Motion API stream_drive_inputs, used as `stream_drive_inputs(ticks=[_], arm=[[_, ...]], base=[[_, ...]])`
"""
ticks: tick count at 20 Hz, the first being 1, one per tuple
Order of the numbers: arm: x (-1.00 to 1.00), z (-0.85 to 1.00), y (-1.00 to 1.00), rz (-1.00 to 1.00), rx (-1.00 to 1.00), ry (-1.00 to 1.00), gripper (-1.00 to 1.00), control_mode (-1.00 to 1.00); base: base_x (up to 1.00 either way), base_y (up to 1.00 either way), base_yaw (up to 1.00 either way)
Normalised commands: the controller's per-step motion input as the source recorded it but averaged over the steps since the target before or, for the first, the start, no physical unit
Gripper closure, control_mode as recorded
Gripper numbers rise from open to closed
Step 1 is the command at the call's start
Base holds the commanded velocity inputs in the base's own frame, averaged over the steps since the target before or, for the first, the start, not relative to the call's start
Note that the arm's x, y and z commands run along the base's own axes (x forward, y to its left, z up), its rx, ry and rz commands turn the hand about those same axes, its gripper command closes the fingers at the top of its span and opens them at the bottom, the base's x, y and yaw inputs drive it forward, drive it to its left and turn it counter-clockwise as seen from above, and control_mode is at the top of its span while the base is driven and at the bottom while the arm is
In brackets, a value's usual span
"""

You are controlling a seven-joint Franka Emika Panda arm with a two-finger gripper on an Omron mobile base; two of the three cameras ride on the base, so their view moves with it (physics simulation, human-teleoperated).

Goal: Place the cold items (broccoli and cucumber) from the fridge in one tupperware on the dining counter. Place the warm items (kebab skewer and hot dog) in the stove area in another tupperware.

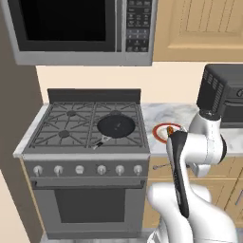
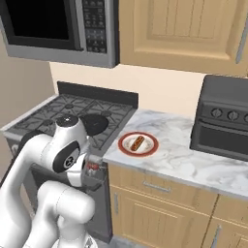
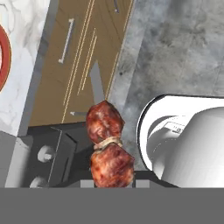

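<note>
A kebab skewer (image 3: 107,144) with two browned meat chunks and a grey metal tip juts out from my gripper (image 3: 113,183), which is shut on it. The gripper (image 2: 92,167) hangs in front of the stove's right edge, above counter height, over the floor. The hot dog (image 2: 138,142) lies on a red-rimmed plate (image 2: 125,147) on the marble counter just right of the stove. In the left base view my arm partly covers that plate (image 1: 159,130). The broccoli, cucumber and tupperware are out of view.
A dark pan (image 1: 116,125) sits on the stove's (image 1: 61,126) front right burner, under a microwave (image 1: 71,28). A black toaster oven (image 2: 223,121) stands on the counter at the right. Wooden drawers (image 3: 65,41) lie below the counter.
</note>
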Motion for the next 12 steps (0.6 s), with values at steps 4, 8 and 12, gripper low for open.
stream_drive_inputs(ticks=[4,8,12], arm=[[0.00,0.00,0.00,0.00,0.00,0.00,1.00,1.00],[0.00,0.00,0.00,0.00,0.00,0.00,1.00,1.00],[0.00,0.00,0.00,0.00,0.00,0.00,1.00,1.00]], base=[[-0.03,-0.99,-0.15],[0.00,-1.00,-0.10],[0.00,-1.00,-0.07]])
